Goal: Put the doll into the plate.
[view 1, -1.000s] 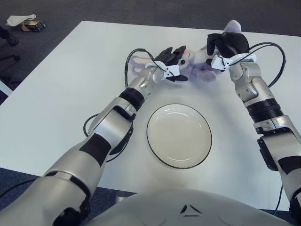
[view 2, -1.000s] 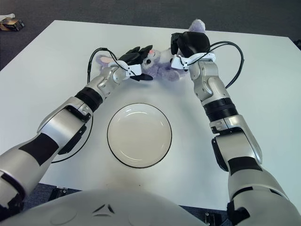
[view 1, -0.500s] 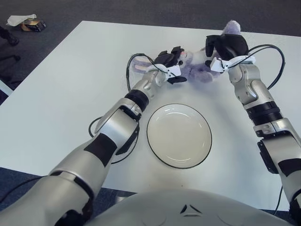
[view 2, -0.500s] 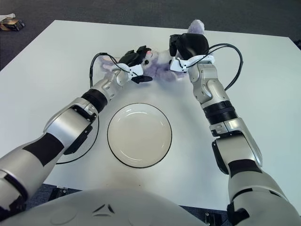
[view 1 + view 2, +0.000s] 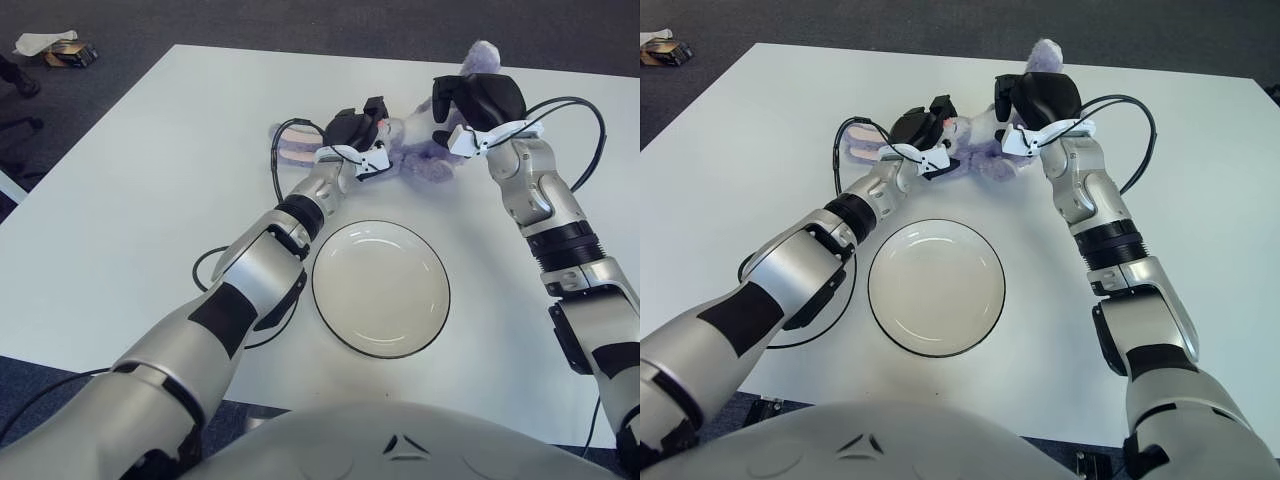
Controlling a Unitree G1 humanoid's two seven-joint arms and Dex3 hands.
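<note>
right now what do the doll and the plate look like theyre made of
Doll: soft plush fabric, pale purple, fuzzy outline, held between the left hand and right hand. Plate: likely glazed ceramic, possibly melamine, glossy cream with a dark rim line.

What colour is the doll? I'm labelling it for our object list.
Pale purple, lilac plush with lighter patches: the doll shows best in the right eye view, between both hands.
</note>
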